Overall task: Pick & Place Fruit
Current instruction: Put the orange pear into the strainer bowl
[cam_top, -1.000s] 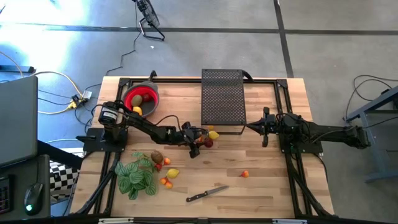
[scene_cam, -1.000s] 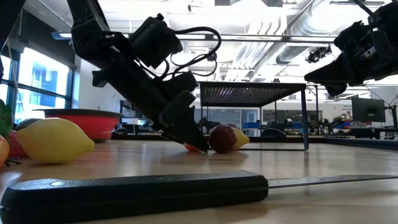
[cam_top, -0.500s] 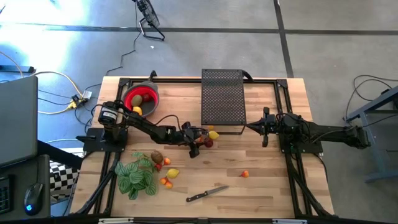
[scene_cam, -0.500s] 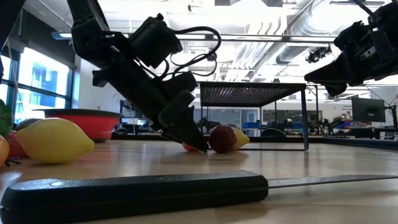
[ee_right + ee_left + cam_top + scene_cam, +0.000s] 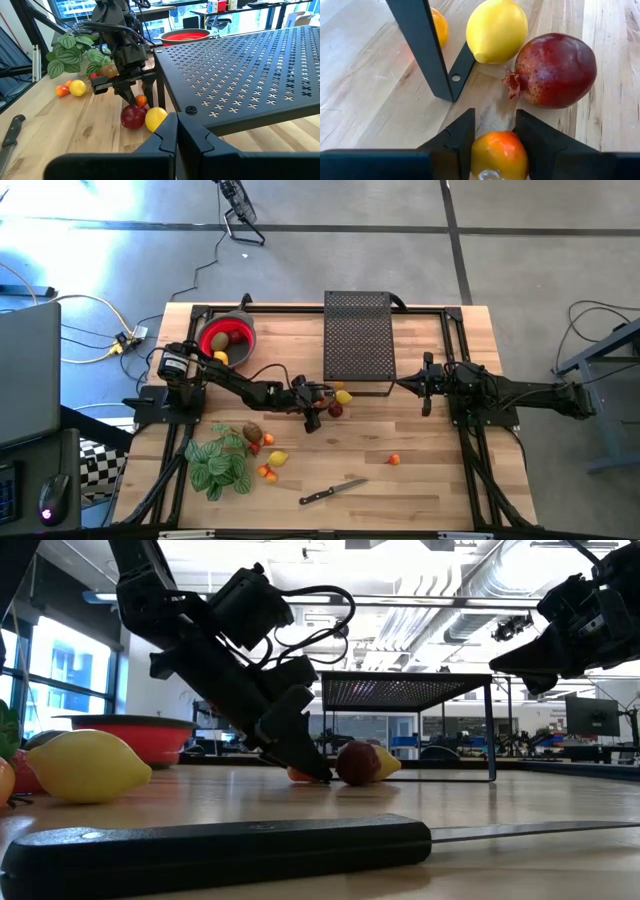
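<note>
Red bowl (image 5: 228,337) in the high view already holds a few fruits, while most lie loose on the table (image 5: 430,470). From table height, the left gripper (image 5: 310,772) is down at a small orange fruit (image 5: 298,774) beside the dark red fruit (image 5: 357,762). Its wrist camera shows the fingers (image 5: 461,137) closed around that orange fruit, not yet lifted. Right gripper (image 5: 176,131) waits shut, empty, beside the mesh stand (image 5: 250,70).
</note>
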You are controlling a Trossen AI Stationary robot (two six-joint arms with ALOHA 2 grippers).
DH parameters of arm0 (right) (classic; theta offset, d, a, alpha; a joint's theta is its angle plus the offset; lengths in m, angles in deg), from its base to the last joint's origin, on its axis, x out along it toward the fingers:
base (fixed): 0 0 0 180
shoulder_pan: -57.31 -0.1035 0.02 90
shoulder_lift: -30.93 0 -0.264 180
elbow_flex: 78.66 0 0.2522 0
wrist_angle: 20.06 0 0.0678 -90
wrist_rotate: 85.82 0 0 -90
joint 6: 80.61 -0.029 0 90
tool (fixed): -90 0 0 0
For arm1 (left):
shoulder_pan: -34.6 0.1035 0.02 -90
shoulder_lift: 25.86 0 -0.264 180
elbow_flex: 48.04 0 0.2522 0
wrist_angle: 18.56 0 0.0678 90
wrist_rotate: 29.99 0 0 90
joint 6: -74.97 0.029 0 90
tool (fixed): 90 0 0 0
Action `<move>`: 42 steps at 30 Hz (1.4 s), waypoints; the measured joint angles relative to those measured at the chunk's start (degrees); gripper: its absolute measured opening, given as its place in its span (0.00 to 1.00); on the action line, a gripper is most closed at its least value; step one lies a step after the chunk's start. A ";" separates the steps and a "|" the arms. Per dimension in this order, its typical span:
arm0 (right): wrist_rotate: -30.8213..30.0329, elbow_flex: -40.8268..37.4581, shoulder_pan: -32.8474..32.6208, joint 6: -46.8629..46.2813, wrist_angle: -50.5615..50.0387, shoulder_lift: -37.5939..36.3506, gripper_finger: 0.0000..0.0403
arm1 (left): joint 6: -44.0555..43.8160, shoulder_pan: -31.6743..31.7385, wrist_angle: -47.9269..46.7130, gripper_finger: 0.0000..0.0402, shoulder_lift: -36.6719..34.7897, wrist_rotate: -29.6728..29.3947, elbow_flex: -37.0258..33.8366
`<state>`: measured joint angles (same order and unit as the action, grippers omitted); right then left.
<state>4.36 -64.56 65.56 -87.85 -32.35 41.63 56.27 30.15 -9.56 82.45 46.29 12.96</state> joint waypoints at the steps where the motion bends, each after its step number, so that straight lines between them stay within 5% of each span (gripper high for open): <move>1: -0.01 -0.01 0.00 0.00 0.00 0.00 0.00 | 0.02 0.00 0.01 0.30 0.00 0.02 0.00; 26: 0.01 -0.01 0.00 0.00 -0.11 -0.02 0.00 | 1.75 -0.11 0.80 0.32 -2.51 4.90 1.76; 42: 0.03 -0.02 0.00 0.00 -0.02 1.01 0.00 | 0.22 -0.11 -15.67 0.32 -5.20 6.14 6.04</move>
<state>4.39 -64.58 65.56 -87.85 -32.37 42.63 56.49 30.04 -25.23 77.25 52.43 19.00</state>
